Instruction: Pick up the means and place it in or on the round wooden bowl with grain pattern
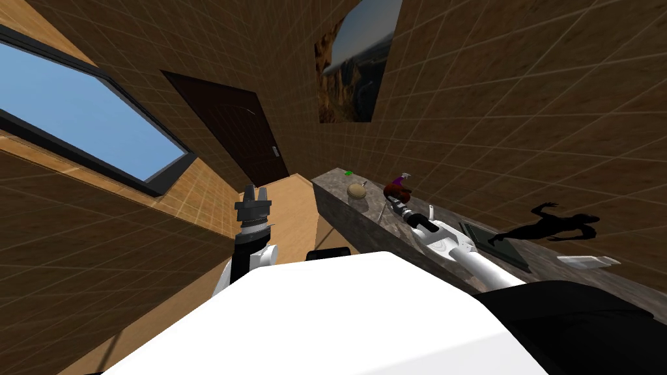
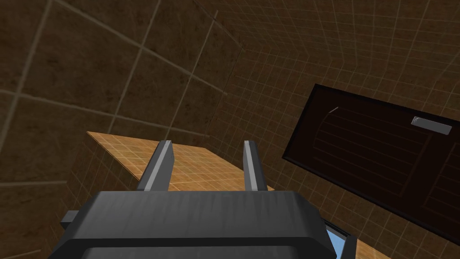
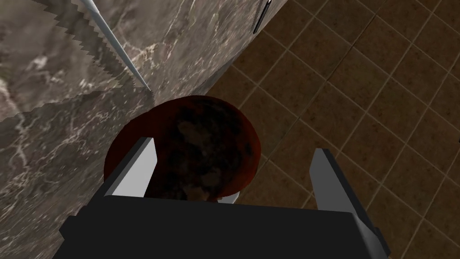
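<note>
marble counter [image 3: 45, 148] bears a dark red thing, right gripper [image 3: 233, 147] stretched over it with fingers spread, left gripper [image 2: 207, 143] upright, also spread.

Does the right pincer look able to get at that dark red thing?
Probably yes: the right pincer stands open right at the dark red thing on the counter, nothing between them.

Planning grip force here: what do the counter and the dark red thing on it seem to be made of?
Counter: stone, marble-like, with a smooth finish; it is grey-brown with pale veins. Red thing: dark reddish brown, matte, with blotchy darker patches on its surface. No clear grain or other telltale texture shows, so what it is made of is uncertain.
</note>
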